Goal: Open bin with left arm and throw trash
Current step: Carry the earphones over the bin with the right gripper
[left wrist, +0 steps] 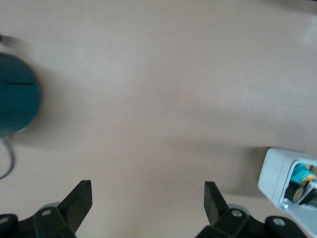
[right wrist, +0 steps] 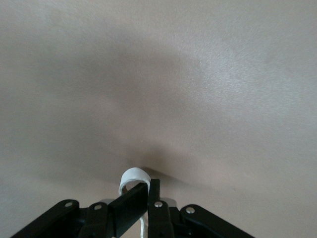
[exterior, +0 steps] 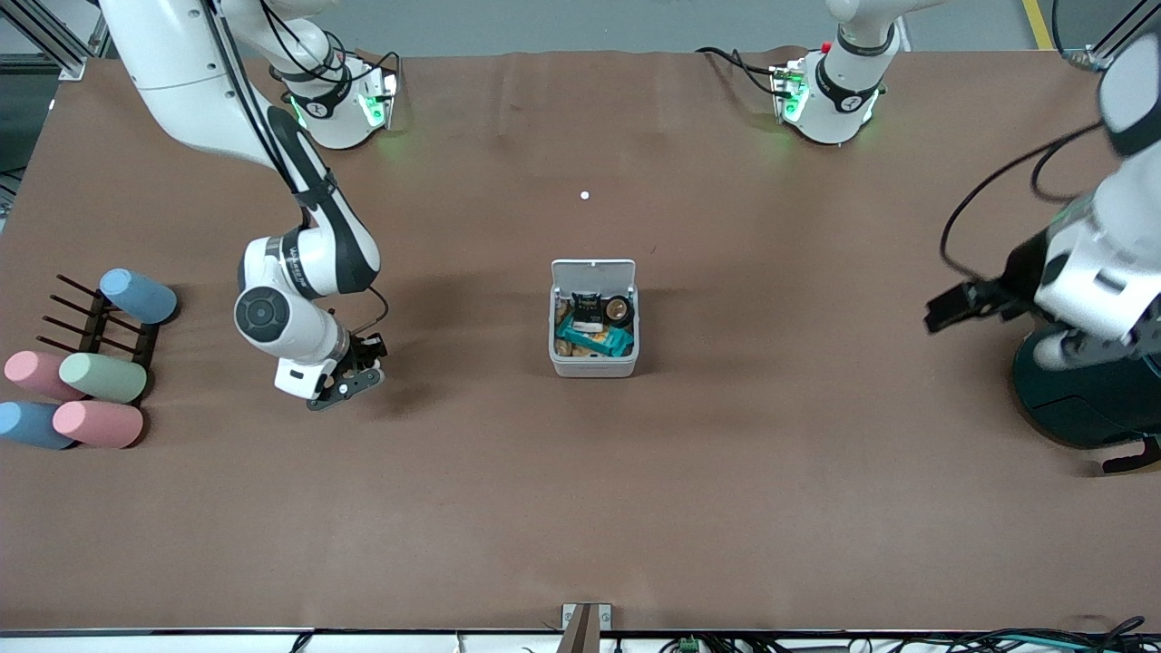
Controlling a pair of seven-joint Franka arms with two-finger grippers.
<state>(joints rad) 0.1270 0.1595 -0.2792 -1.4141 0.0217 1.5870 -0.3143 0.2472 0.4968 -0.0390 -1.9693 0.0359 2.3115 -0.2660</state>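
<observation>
The white bin (exterior: 594, 367) stands mid-table with its top open and no lid. Inside lie a dark wrapper (exterior: 588, 308), a small dark tape roll (exterior: 619, 310) and a teal packet. My right gripper (exterior: 363, 381) is low over the table toward the right arm's end, shut on a pale looped rubber band (right wrist: 134, 174) that curls out past its fingertips (right wrist: 150, 183). Toward the left arm's end of the table hangs my left gripper (exterior: 939, 313), open and holding nothing (left wrist: 147, 191). A corner of the bin (left wrist: 277, 168) shows in the left wrist view.
A large dark teal cylindrical container (exterior: 1079, 399) (left wrist: 15, 99) stands beneath the left arm. A dark rack (exterior: 100, 322) with several pastel cylinders sits at the right arm's end. A tiny white dot (exterior: 584, 195) lies between the bin and the robots' bases.
</observation>
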